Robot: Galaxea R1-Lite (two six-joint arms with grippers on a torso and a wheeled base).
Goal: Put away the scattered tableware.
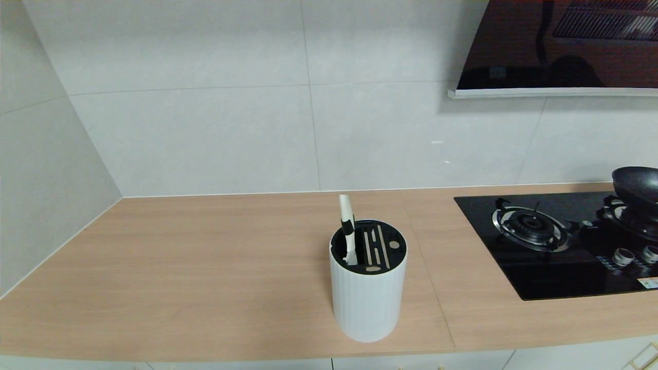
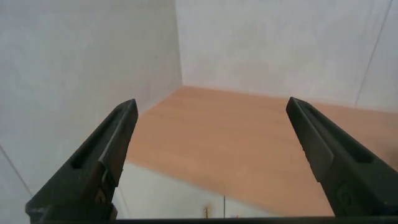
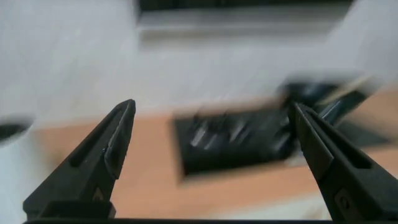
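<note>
A white ribbed cylindrical holder (image 1: 367, 293) with a black slotted top stands near the front edge of the wooden countertop (image 1: 205, 267). A white utensil with a black band (image 1: 348, 226) sticks upright out of its left compartment. My left gripper (image 2: 211, 112) is open, held in front of the countertop (image 2: 249, 143) and facing its left part near the wall corner, with nothing between its fingers. My right gripper (image 3: 211, 112) is also open, held in front of the counter and facing the black gas hob (image 3: 236, 140), holding nothing.
A black gas hob (image 1: 560, 241) with burners and knobs is set into the counter at the right, with a dark pan (image 1: 637, 187) on its far burner. A range hood (image 1: 560, 46) hangs above it. Tiled walls close the back and left.
</note>
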